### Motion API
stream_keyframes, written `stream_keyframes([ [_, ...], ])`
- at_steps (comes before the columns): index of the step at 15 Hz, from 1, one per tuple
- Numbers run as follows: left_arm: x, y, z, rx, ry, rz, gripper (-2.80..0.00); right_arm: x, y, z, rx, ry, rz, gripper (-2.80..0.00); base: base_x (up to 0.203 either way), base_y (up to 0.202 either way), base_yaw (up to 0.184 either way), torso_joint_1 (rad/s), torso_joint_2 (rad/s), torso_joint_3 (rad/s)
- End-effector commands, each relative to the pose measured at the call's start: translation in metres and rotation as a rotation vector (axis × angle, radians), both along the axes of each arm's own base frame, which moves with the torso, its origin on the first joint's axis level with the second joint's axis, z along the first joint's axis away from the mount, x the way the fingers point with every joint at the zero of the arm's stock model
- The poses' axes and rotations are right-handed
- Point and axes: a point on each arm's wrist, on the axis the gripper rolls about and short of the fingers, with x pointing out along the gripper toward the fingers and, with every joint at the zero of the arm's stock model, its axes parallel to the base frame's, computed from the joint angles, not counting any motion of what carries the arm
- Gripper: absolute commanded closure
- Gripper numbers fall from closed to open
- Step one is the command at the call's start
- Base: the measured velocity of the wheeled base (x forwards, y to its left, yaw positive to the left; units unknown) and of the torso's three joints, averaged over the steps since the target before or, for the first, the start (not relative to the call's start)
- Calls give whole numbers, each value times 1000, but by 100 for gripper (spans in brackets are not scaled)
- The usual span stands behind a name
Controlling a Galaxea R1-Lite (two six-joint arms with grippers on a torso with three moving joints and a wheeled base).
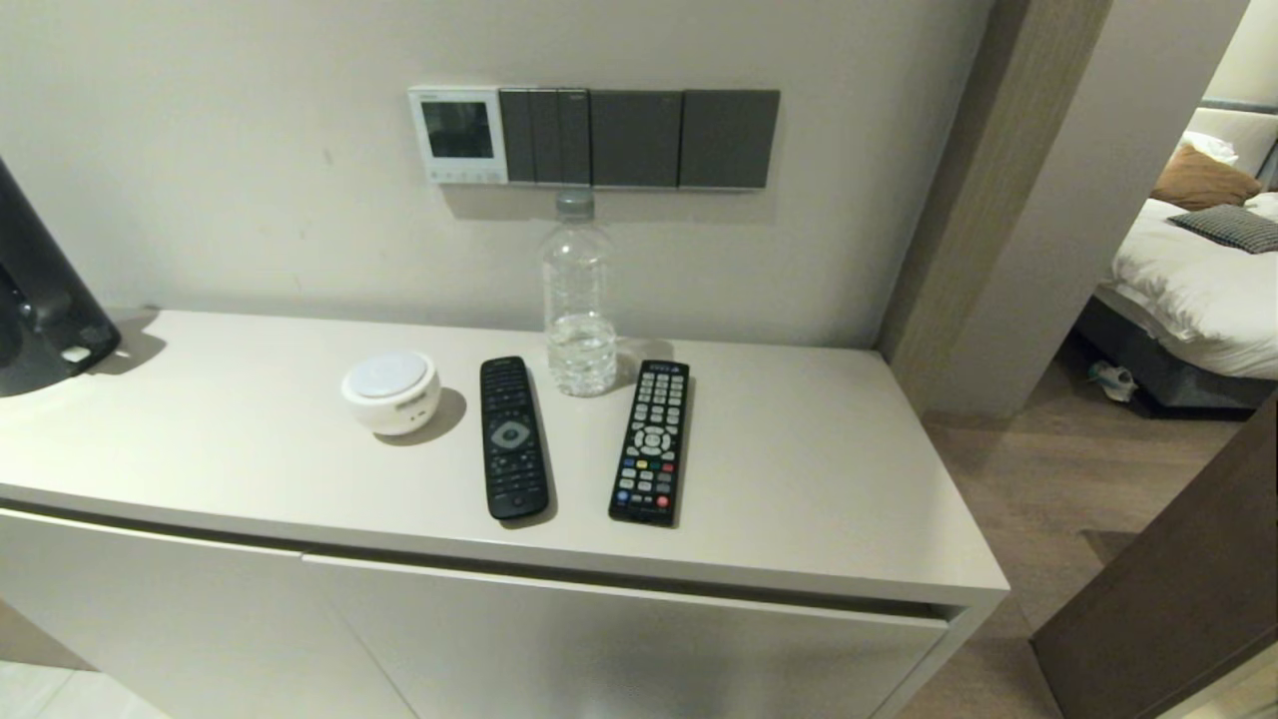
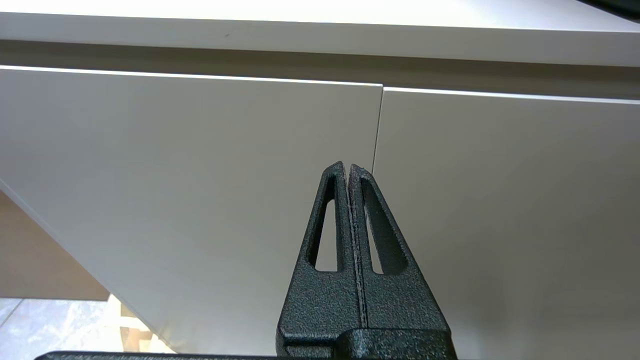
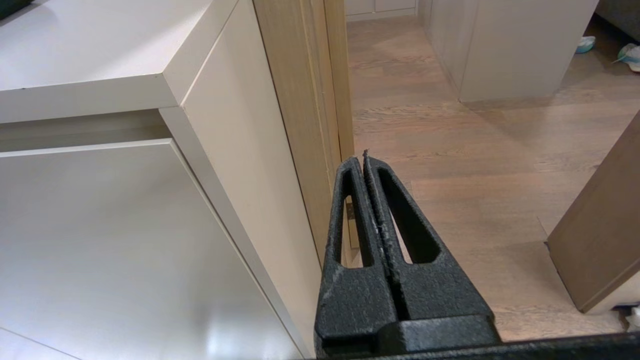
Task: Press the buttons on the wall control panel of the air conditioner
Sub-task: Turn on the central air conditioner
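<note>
The air conditioner's wall control panel (image 1: 458,134) is a small white square thermostat on the wall above the cabinet, its screen dark. Its buttons (image 1: 466,177) form a row of tiny pale keys along its bottom edge. Neither gripper shows in the head view. My left gripper (image 2: 348,166) is shut and empty, low in front of the cabinet doors. My right gripper (image 3: 361,159) is shut and empty, low beside the cabinet's right corner, over the wooden floor.
Dark grey switch plates (image 1: 639,138) adjoin the panel on its right. On the cabinet top (image 1: 819,469) stand a clear water bottle (image 1: 578,300), two black remotes (image 1: 512,436) (image 1: 652,441) and a round white device (image 1: 391,390). A black object (image 1: 40,290) stands far left.
</note>
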Motion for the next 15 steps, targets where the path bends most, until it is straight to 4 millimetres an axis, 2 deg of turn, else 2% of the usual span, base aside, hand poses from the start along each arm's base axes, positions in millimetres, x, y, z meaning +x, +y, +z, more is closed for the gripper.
stream_keyframes([
  [1, 0, 0, 0, -1, 0, 1, 0, 0, 0, 0, -1, 2, 0, 0, 0, 0, 0, 0, 0, 0],
  [11, -1, 0, 4, 20, -22, -2, 0, 0, 0, 0, -1, 2, 0, 0, 0, 0, 0, 0, 0, 0],
  [12, -4, 0, 13, 19, -57, -5, 0, 0, 0, 0, 0, 2, 0, 0, 0, 0, 0, 0, 0, 0],
  [15, -12, -1, 58, 21, -139, -27, 0, 0, 0, 0, 0, 2, 0, 0, 0, 0, 0, 0, 0, 0],
])
